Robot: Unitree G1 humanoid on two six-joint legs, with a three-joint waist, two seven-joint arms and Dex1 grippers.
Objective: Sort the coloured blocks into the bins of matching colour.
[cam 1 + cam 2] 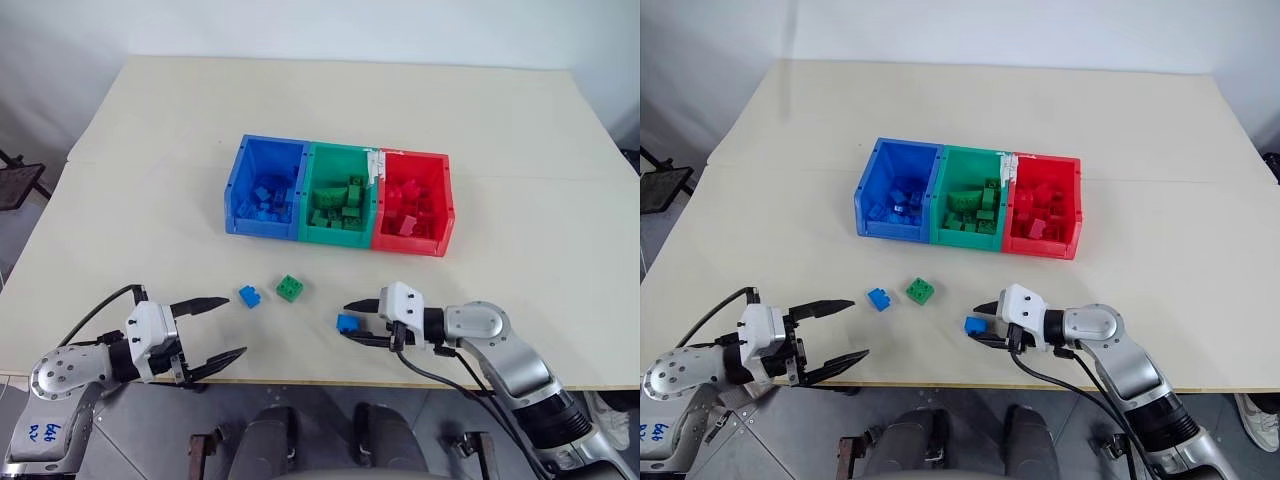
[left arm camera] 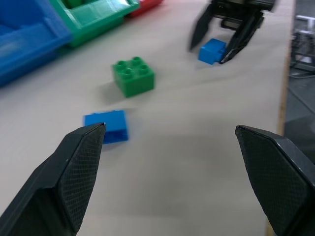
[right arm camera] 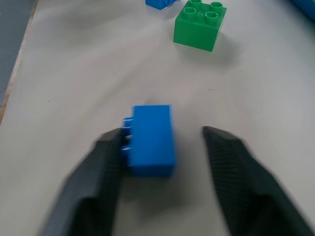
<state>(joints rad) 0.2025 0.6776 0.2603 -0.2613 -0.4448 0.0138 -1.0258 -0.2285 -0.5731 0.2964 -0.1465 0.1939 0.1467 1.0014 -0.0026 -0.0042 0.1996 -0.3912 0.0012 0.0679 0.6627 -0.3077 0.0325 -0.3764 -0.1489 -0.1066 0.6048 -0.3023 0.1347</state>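
Straddling a blue block (image 3: 150,140) on the counter (image 1: 500,130), the right gripper (image 1: 352,322) has its fingers partly apart, one touching it; the left gripper (image 1: 220,327) gapes wide; another blue block (image 1: 249,296) and a green block (image 1: 290,288) lie before the bins (image 1: 340,195).

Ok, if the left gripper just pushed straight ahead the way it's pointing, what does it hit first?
Probably the near blue block, lying just ahead of the open left gripper toward one finger; the green block sits beyond it. Depth is uncertain.
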